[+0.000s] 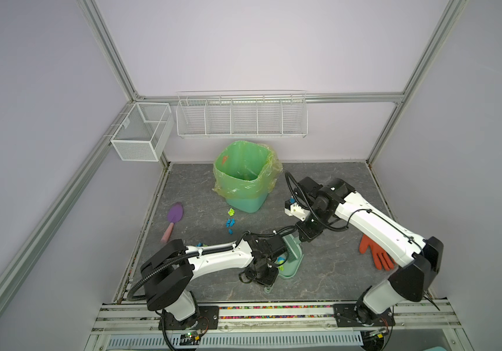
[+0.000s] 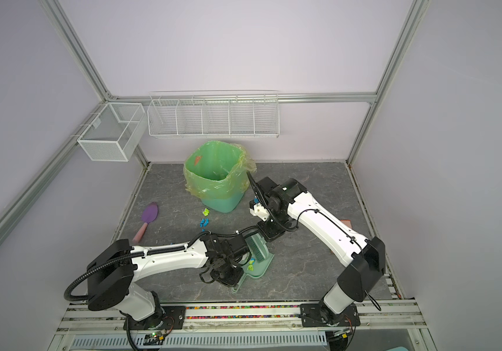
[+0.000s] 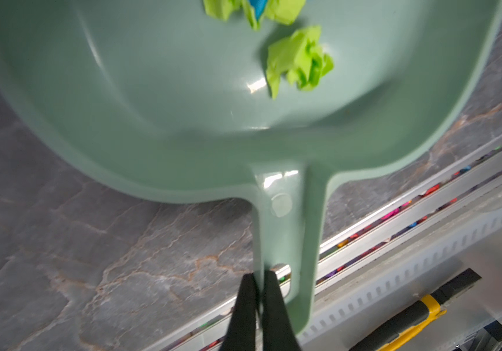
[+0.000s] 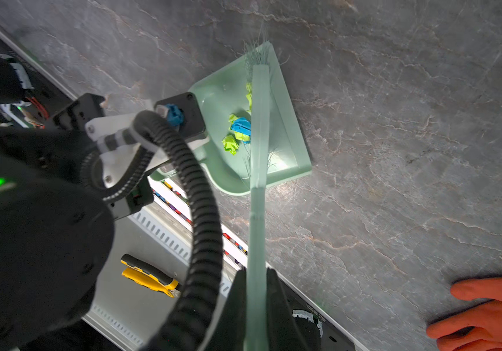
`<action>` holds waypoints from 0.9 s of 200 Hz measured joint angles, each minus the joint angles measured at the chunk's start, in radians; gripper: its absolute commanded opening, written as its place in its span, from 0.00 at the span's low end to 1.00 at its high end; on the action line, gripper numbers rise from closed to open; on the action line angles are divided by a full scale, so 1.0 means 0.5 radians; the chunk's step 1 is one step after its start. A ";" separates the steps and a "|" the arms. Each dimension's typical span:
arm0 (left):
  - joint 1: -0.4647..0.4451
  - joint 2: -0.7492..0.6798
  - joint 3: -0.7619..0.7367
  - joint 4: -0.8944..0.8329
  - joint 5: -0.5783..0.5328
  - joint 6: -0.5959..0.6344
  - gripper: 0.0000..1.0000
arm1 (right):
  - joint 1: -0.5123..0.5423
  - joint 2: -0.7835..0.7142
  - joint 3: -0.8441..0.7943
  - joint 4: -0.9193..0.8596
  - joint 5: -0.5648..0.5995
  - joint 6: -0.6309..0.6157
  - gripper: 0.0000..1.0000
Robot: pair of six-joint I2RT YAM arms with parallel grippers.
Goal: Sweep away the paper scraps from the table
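Note:
A pale green dustpan (image 3: 182, 106) (image 1: 292, 269) lies on the table (image 1: 334, 267) near the front middle. My left gripper (image 3: 260, 278) is shut on one edge of its handle, by the hang hole. Several lime and blue paper scraps (image 4: 239, 129) (image 3: 299, 60) lie inside the pan. My right gripper (image 4: 257, 276) is shut on the handle of a pale green brush (image 4: 258, 121) (image 2: 257, 247), whose bristles rest in the pan beside those scraps. More paper scraps (image 1: 230, 221) (image 2: 204, 221), blue and lime, lie on the table in front of the bin.
A teal bin with a green bag (image 1: 245, 179) stands at the back middle. A purple spatula (image 1: 174, 215) lies at the left, and an orange glove (image 1: 377, 255) at the right under my right arm. Wire baskets (image 1: 240, 115) hang on the back wall. An aluminium rail (image 1: 274, 313) runs along the front.

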State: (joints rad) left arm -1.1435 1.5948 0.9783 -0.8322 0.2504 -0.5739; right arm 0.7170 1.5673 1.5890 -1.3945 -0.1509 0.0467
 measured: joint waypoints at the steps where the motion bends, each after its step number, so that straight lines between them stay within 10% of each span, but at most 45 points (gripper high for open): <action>1: 0.000 0.000 0.000 0.000 0.000 0.000 0.00 | 0.000 -0.003 -0.001 0.001 0.001 0.001 0.07; 180: 0.009 -0.098 0.248 -0.199 -0.270 0.061 0.00 | -0.380 -0.736 -0.573 0.534 0.101 0.552 0.07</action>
State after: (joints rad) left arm -1.1389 1.5459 1.1023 -0.9318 0.1154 -0.5434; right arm 0.5270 1.1992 1.3025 -1.1275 -0.1005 0.3225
